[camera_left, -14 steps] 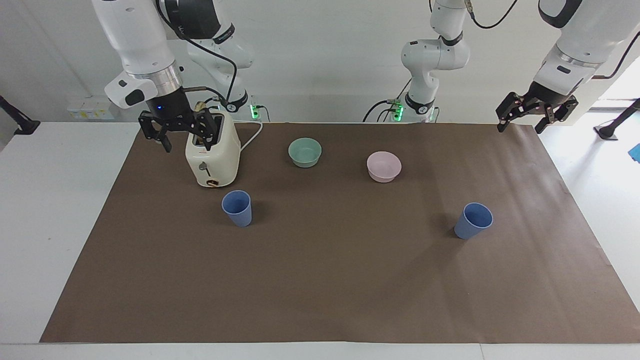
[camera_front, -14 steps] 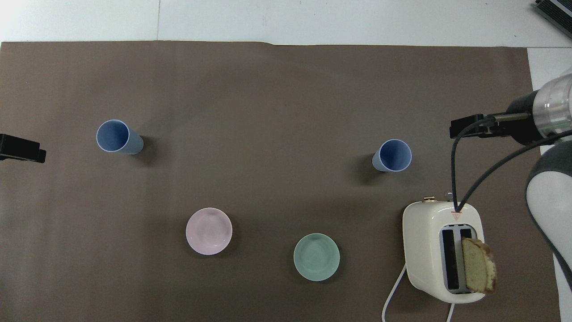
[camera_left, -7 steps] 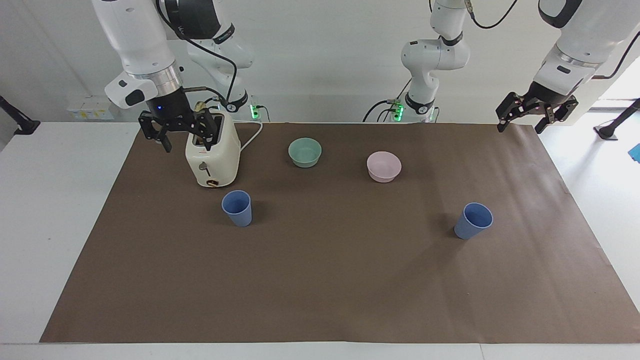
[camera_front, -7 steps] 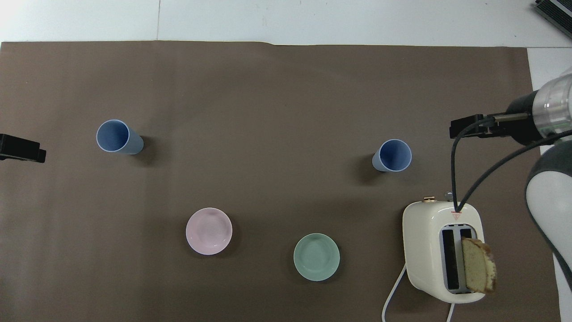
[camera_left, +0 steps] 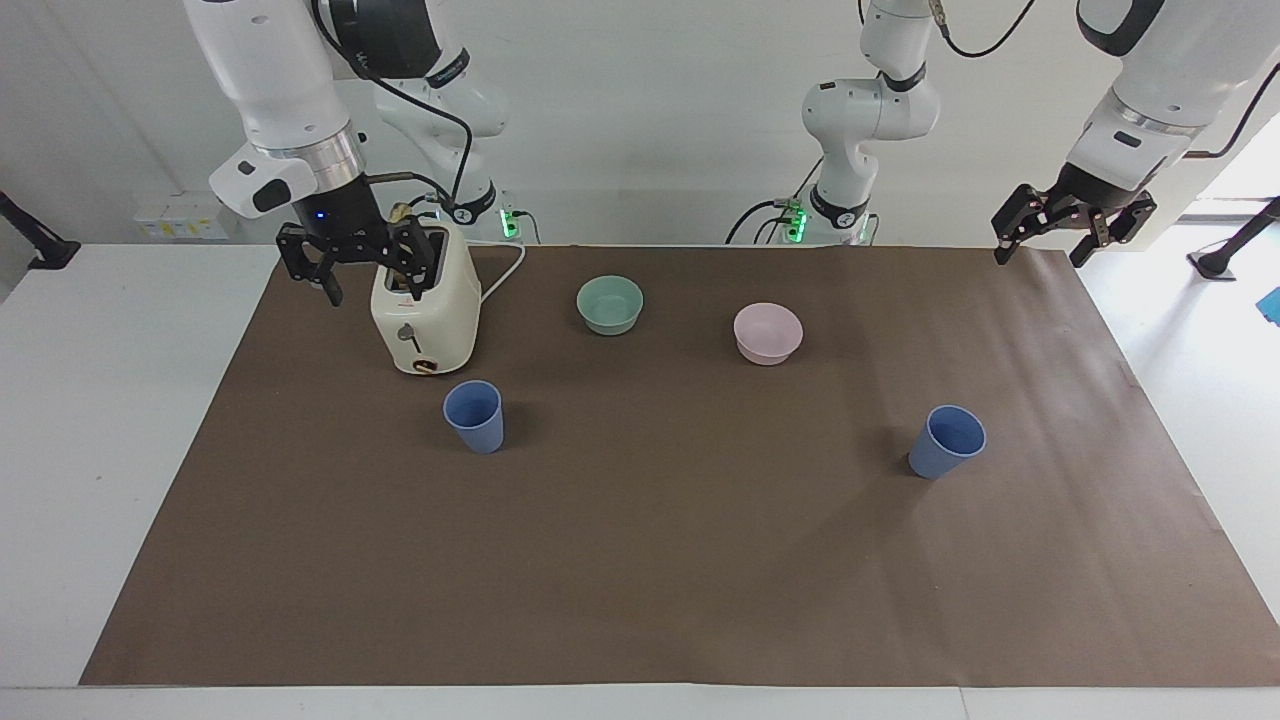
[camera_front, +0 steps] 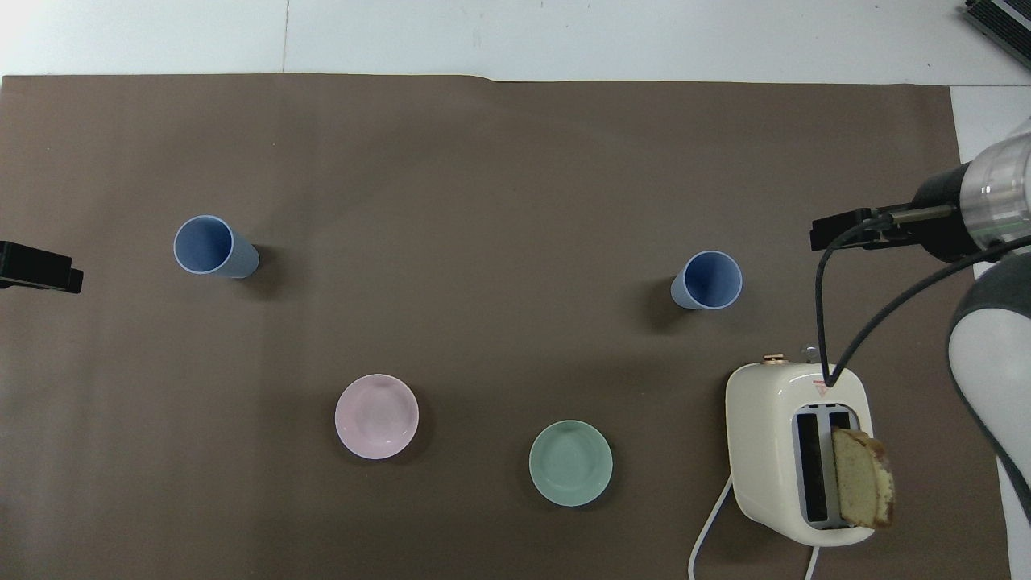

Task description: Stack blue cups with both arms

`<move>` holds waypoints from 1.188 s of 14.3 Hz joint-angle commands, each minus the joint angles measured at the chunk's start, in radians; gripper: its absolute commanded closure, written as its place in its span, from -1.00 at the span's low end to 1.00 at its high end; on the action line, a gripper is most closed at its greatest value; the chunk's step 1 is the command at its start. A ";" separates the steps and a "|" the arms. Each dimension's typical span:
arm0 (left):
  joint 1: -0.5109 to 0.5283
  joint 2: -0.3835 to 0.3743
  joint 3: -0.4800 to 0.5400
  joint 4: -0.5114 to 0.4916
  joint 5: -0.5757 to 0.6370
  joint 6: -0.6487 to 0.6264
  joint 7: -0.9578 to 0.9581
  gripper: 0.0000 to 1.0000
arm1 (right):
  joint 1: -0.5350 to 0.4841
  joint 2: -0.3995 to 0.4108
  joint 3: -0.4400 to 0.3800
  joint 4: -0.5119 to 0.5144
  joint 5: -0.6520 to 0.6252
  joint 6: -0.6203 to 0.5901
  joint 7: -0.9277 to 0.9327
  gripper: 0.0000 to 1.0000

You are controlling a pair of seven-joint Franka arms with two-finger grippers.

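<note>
Beside toaster (camera_left: pixel 425 305), raised: right hand (camera_left: pixel 357 262) open; left hand (camera_left: pixel 1070 225) open, raised.

We see both views evenly and brightly lit, sharp throughout, with no blur. Each blue cup (camera_left: pixel 474 416) casts a soft short shadow on the brown mat (camera_left: pixel 660 540). Daylight glare washes out the white surface (camera_left: pixel 1215 330) at the left arm's end.

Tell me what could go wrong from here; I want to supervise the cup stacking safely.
1. The right gripper hangs open by the toaster; dropping toward the nearby cup, it might clip the toaster or its bread slice.
2. The other cup stands apart, near the left gripper; both are light and could tip.
</note>
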 commanded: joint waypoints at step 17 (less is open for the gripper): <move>0.009 0.003 -0.006 0.020 -0.011 -0.015 0.016 -1.00 | 0.069 -0.016 -0.095 -0.029 -0.019 0.031 -0.038 -1.00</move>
